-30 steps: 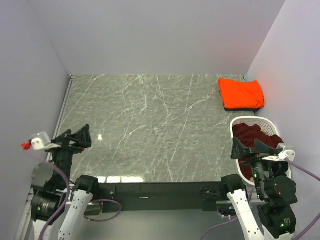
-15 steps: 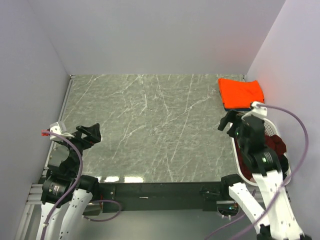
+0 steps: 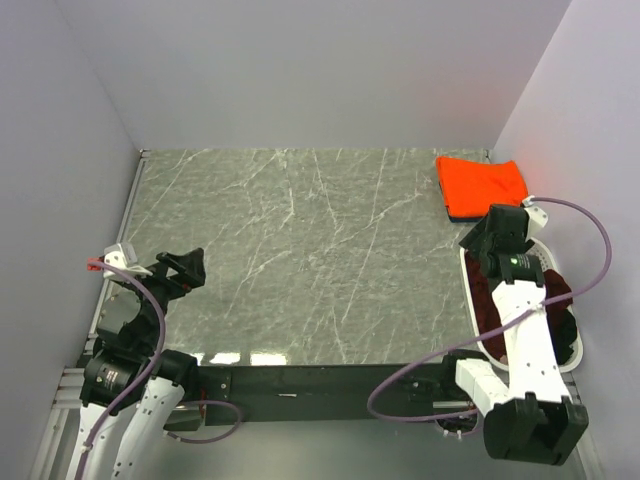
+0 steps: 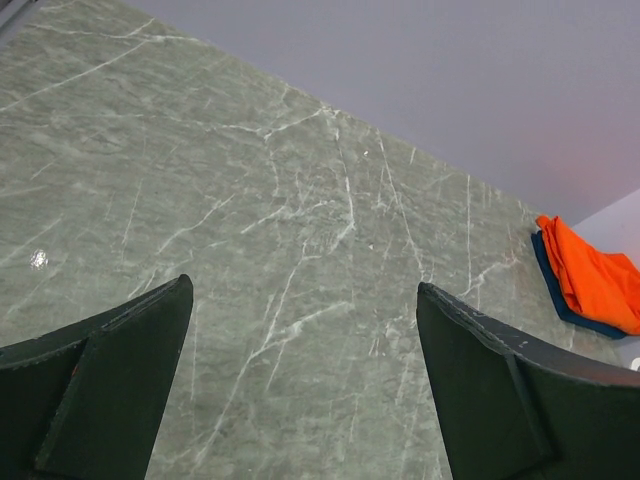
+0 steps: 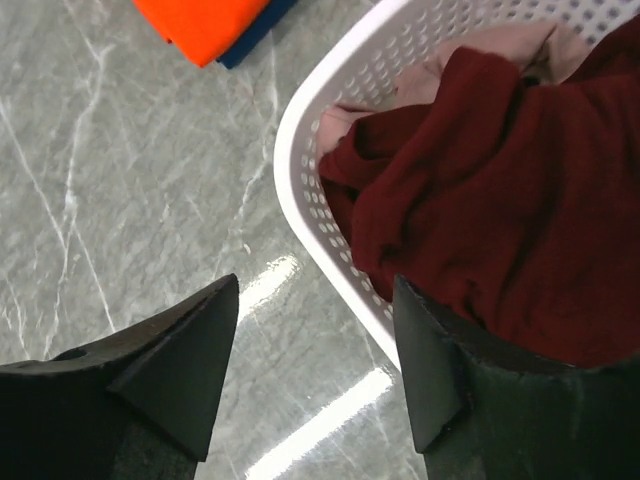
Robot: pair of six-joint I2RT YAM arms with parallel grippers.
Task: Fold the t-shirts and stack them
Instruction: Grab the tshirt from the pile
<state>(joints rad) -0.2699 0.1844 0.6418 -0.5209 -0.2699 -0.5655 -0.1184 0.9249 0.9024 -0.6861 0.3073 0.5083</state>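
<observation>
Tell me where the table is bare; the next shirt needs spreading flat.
The marble table is bare from the left gripper across the middle to the far edge. Crowded along the right edge: orange t-shirt in the far corner, then the white basket with the maroon t-shirt, right gripper over its rim.

Folded t-shirts (image 3: pixel 482 186) lie behind the filled basket (image 5: pixel 400 40).

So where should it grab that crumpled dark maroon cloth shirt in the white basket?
Probably the raised fold atop the dark maroon shirt, from straight above: the walls of the white perforated plastic basket block the sides, and bunched cloth gives a pinchable ridge.
</observation>
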